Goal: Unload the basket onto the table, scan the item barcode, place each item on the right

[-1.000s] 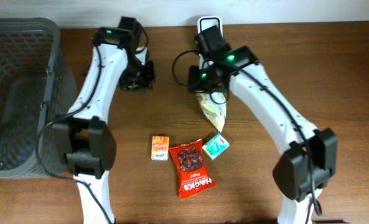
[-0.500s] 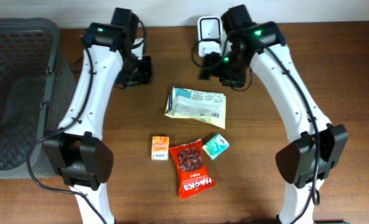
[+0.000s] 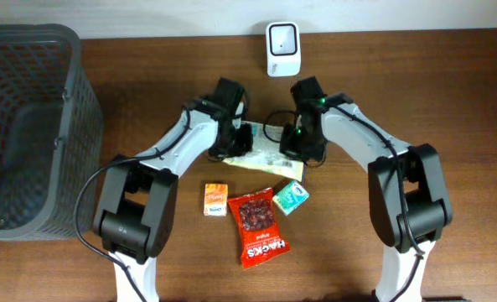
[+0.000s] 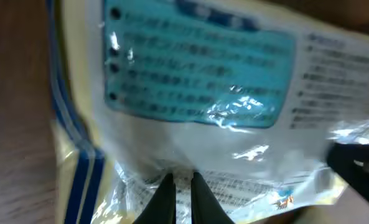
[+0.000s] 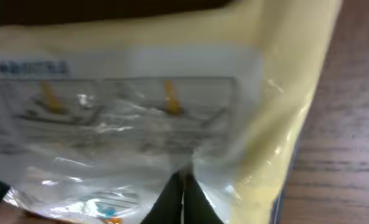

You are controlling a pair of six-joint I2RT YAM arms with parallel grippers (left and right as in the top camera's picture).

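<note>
The packet [image 3: 265,156] lies flat on the table [image 3: 466,101] near its middle. Behind the packet, at the table's far edge, stands the scanner [image 3: 281,38]. Well to the packet's left sits the basket [image 3: 30,126]. In front of the packet lie three things: the small carton [image 3: 215,199] to the front-left, the sachet [image 3: 291,196] just before its right end, and the pouch [image 3: 260,226] farthest forward, touching the sachet. The left gripper [image 4: 182,190] sits at the packet's left end, the right gripper [image 5: 183,190] at its right end.
</note>
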